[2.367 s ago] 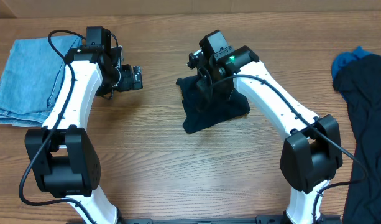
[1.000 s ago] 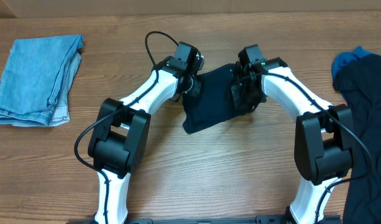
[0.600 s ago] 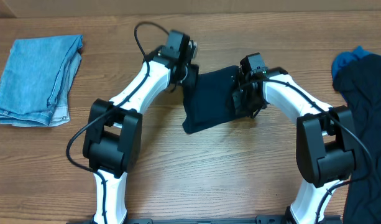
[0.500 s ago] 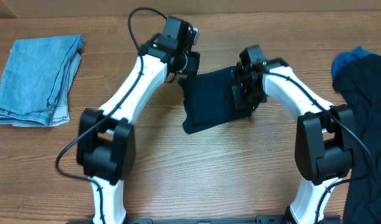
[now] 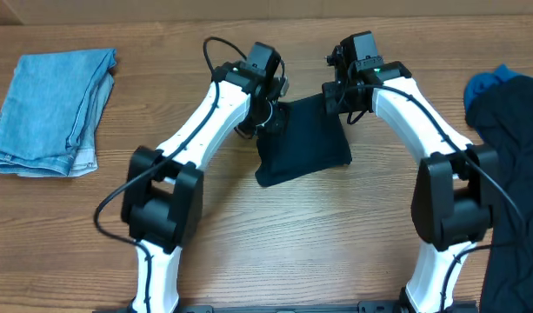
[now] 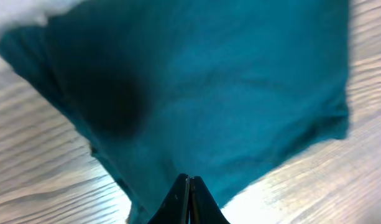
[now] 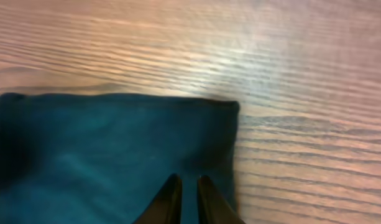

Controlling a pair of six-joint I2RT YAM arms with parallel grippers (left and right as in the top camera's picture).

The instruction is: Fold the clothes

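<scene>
Overhead: folded navy garment, flat between the arms. Right gripper has moved off its right edge to the far corner, fingers barely parted, empty. Left gripper at left edge, closed, empty. Fold likely finished.

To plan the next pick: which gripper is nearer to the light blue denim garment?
Left. The left gripper sits at the left edge of the navy garment, toward the denim garment; the right gripper sits at its upper right corner, farther away.

We read a robotics lab bench: left arm and right arm rise from the bottom edge, over a wood-grain table.
</scene>
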